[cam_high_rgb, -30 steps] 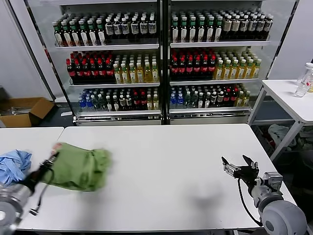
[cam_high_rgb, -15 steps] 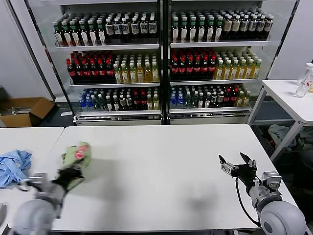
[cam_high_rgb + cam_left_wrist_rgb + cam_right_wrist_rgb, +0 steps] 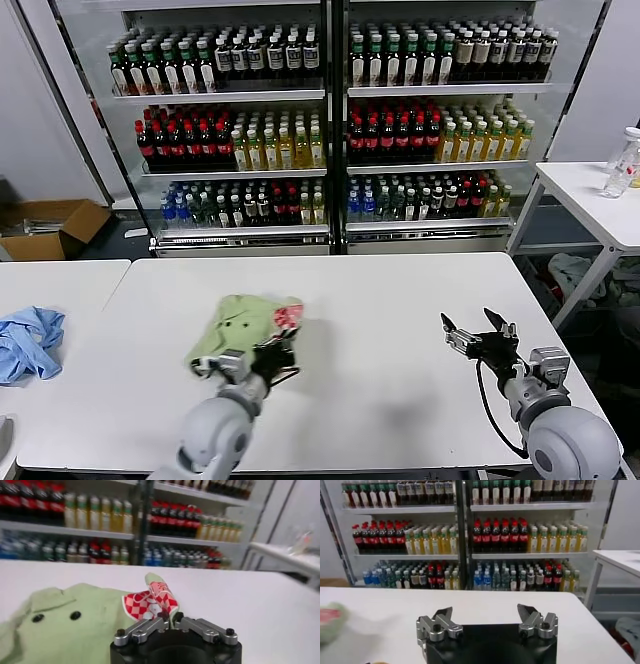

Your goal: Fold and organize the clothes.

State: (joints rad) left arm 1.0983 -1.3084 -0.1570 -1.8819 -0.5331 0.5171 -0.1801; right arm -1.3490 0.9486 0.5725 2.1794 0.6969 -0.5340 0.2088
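One soft green T-shirt (rumpled, red-checked mark) | left pincer pinching it | right pincer agape, empty

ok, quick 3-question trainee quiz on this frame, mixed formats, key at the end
1. True or false: the green T-shirt lies on the same table as the light blue garment.
2. Which gripper is on the T-shirt? A) left gripper B) right gripper
3. Fill in: the right gripper's jaws are ____ and hold nothing.

Key: 1 false, the shirt is on the middle table; 2 A, pinching cloth by the red-and-white mark; 3 open.
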